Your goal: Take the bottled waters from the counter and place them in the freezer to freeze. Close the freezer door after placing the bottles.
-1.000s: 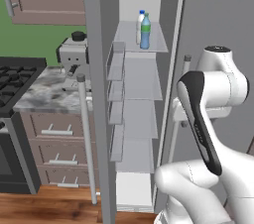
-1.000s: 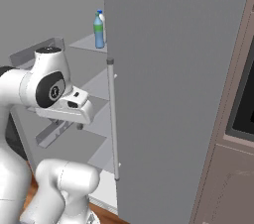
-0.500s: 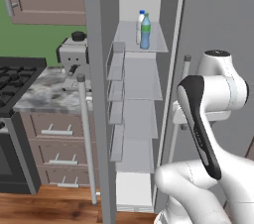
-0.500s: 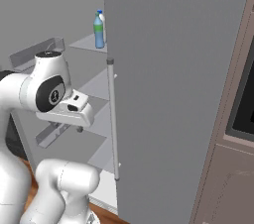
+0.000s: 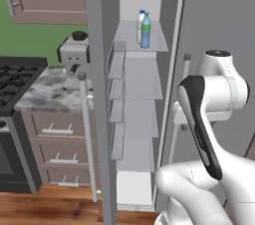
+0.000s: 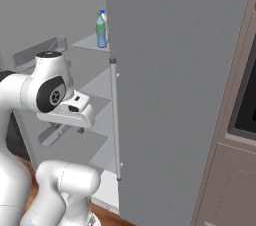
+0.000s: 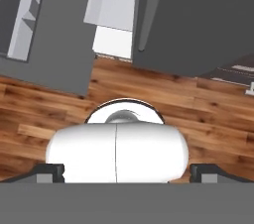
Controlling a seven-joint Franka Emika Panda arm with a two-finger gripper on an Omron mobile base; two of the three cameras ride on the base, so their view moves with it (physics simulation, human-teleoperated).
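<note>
Both bottled waters stand upright on an upper shelf (image 5: 142, 50) inside the freezer (image 5: 140, 99), touching or just beside each other: the teal-tinted bottle with the green cap (image 5: 145, 31) in front, the white bottle with the blue cap (image 5: 140, 25) partly hidden behind it. The freezer door (image 5: 95, 94) stands wide open, with its silver bar handle (image 5: 86, 134) toward the marbled worktop (image 5: 47, 89), where a coffee machine (image 5: 74, 56) stands. The tool (image 7: 126, 169) points down at the wooden floor (image 7: 198, 119); its tips are spread wide apart, released, grasping nothing.
</note>
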